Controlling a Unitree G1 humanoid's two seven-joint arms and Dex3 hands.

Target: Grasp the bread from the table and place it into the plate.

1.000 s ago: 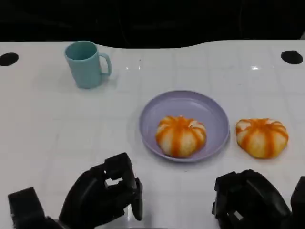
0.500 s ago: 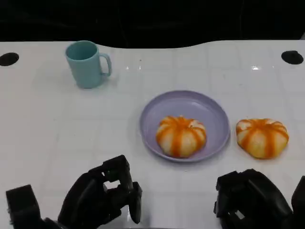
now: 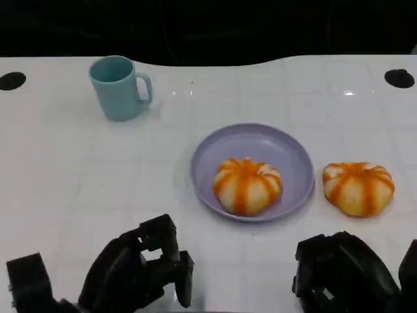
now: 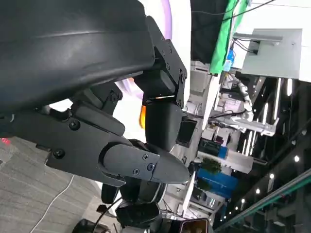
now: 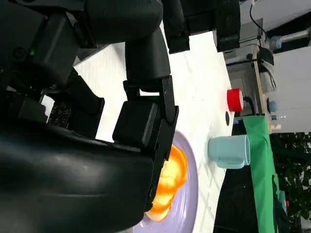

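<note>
Head view is showing my right hand (image 3: 342, 274) curling inward on nothing at the near edge, with the round orange-striped bread bun (image 3: 358, 188) lying on the table beyond it, just beside the lilac round plate (image 3: 254, 143) bearing a second striped bun (image 3: 247, 186). My left hand (image 3: 133, 274) is likewise curling around nothing, above the glossy white table (image 3: 78, 182) where a teal mug (image 3: 119, 87) is standing far off.

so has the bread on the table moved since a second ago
No. The bread on the table sits just right of the plate, as before.

One orange-striped bread (image 3: 247, 186) on lilac plate (image 3: 260, 140), another bread (image 3: 358, 188) beside it.
</note>
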